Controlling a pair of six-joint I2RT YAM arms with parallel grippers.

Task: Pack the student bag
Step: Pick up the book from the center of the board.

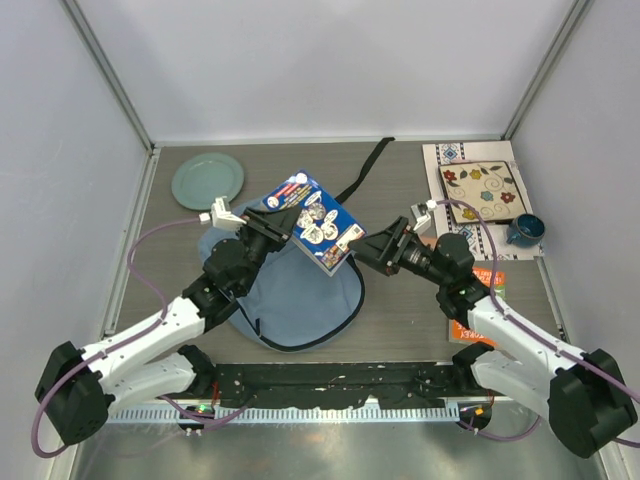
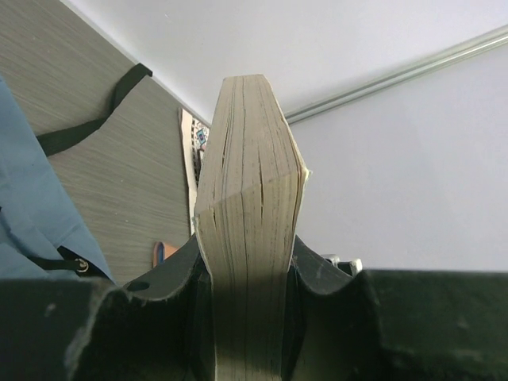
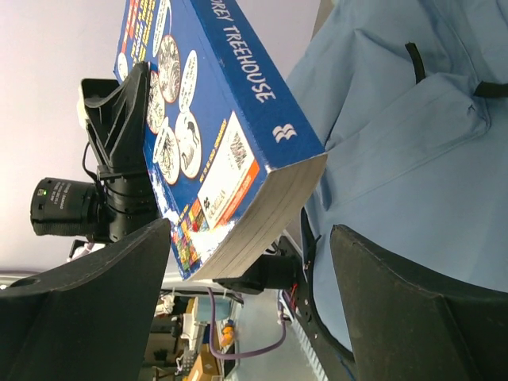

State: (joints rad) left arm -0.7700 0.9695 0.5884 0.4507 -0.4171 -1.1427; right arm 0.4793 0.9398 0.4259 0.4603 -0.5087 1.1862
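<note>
Two arms reach over the backpack (image 1: 295, 300), which I see lying flat at the near centre of the table (image 1: 400, 330). My left gripper (image 1: 275, 228) is clenched on a thick blue paperback (image 1: 320, 225), held above the bag's far edge. My right gripper (image 1: 385, 245) stands released, fingers spread, just right of the book's corner.

Glossy paperback book (image 1: 315, 222), soft cloth student bag (image 1: 296, 302), wood-grain table (image 1: 402, 322)
</note>
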